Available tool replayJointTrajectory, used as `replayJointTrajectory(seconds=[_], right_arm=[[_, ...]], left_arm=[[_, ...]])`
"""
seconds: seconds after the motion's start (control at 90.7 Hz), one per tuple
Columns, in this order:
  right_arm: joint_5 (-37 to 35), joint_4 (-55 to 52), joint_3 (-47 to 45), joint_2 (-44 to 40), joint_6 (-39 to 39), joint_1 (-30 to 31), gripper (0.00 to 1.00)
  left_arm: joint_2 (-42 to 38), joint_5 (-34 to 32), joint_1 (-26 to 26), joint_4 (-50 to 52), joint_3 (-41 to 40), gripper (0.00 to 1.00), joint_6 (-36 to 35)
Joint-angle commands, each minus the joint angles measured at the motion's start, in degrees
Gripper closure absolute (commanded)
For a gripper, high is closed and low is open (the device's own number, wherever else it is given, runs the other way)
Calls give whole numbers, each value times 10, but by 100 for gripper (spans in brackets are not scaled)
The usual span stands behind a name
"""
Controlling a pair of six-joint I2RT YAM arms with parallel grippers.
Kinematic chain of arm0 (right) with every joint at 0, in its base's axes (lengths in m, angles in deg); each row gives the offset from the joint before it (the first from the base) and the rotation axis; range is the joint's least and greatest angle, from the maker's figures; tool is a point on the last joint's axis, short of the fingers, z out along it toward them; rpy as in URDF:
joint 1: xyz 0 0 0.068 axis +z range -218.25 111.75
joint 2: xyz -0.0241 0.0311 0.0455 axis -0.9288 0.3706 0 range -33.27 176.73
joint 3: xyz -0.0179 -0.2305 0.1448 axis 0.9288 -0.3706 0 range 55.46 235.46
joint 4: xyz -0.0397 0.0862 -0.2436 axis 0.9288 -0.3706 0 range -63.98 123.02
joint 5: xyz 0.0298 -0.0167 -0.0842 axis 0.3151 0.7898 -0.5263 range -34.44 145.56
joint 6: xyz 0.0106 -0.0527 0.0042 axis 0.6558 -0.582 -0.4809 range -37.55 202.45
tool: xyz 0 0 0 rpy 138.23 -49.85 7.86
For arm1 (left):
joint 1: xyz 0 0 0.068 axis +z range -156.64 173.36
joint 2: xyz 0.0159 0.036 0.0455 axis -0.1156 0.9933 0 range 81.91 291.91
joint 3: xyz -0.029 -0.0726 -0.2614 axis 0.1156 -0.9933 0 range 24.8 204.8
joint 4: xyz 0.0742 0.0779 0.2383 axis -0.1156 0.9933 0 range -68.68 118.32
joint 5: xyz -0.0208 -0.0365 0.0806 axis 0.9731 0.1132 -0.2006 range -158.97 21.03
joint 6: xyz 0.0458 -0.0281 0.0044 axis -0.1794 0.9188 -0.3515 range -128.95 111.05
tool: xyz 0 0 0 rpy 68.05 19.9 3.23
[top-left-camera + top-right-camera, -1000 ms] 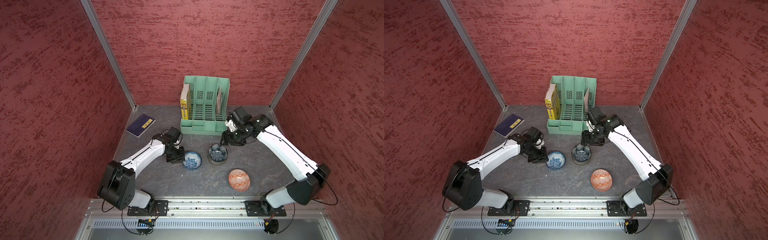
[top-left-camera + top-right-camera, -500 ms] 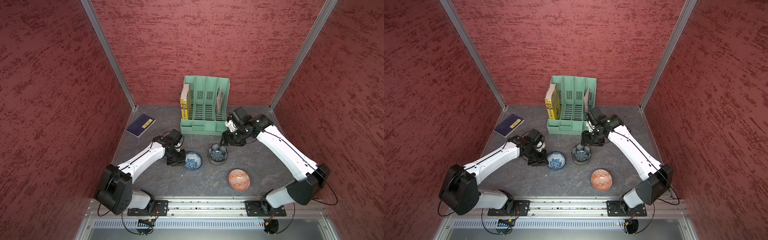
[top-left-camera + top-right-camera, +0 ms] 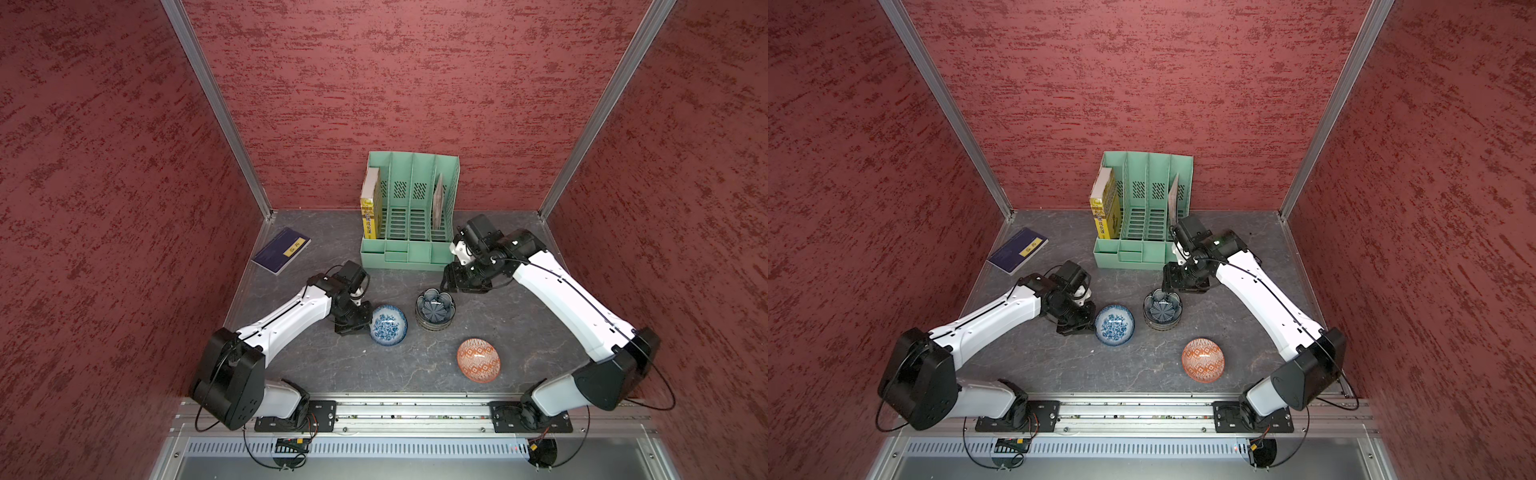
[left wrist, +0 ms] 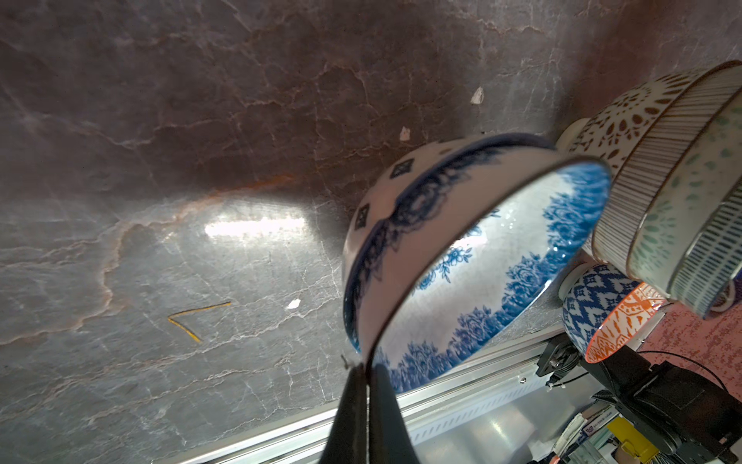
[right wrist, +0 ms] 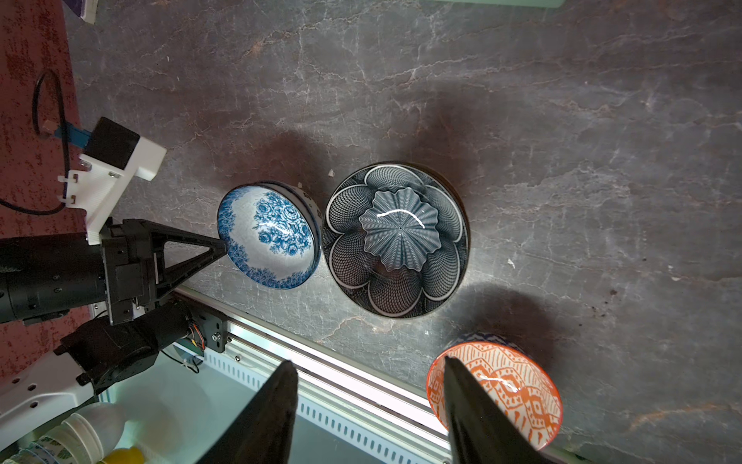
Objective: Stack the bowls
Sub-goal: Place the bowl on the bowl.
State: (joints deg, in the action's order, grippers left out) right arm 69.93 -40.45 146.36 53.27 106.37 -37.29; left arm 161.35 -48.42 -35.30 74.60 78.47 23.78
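- Red textured walls are closing in a dark grey marbled table (image 3: 316, 365) on three sides. A green file organiser (image 3: 409, 249) is standing against the back wall with a yellow-spined book (image 3: 369, 216) upright in an end slot. A navy notebook (image 3: 282, 250) is lying flat near the back left corner.
- My left claw (image 4: 367, 373) is pinching the rim of the blue-white bowl (image 4: 461, 261) — one finger inside, one outside, jaws closed tight on the ceramic edge.
- That bowl is sitting near the middle of the table, just beside the stack (image 3: 435, 309) on its left. The gap between the two is looking very narrow in the right wrist view. I cannot tell whether the bowl's foot is touching the surface or lifting off it.
- The dark scalloped flower bowl (image 5: 397, 239) is topping the stack. Several patterned bowls are nesting beneath it, and their lattice and striped walls are showing side-on in the left wrist view.
- My right claw (image 5: 368, 361) is hanging open and empty, its fingers well apart. In both top views it is hovering just behind the stack, between the stack and the organiser.
- The orange-white diamond bowl (image 3: 478, 359) is resting upright on its own — closer to the front rail and clearly apart from the stack, to its front right.
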Motion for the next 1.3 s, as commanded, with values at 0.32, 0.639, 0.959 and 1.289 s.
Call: replayJointTrajectory(seconds=[0.32, 0.639, 0.959, 1.289], right_arm=[[4, 11, -8, -11, -7, -6, 40], [4, 12, -11, -11, -9, -6, 40], [6, 16, -19, -14, -9, -6, 40], [7, 19, -23, -16, -7, -6, 40]], left_arm=[[9, 17, 5, -27, -12, 100, 3], [-3, 53, 14, -23, -8, 100, 17], [-9, 68, 24, -14, -8, 100, 20], [-2, 26, 24, 2, 13, 55, 2]])
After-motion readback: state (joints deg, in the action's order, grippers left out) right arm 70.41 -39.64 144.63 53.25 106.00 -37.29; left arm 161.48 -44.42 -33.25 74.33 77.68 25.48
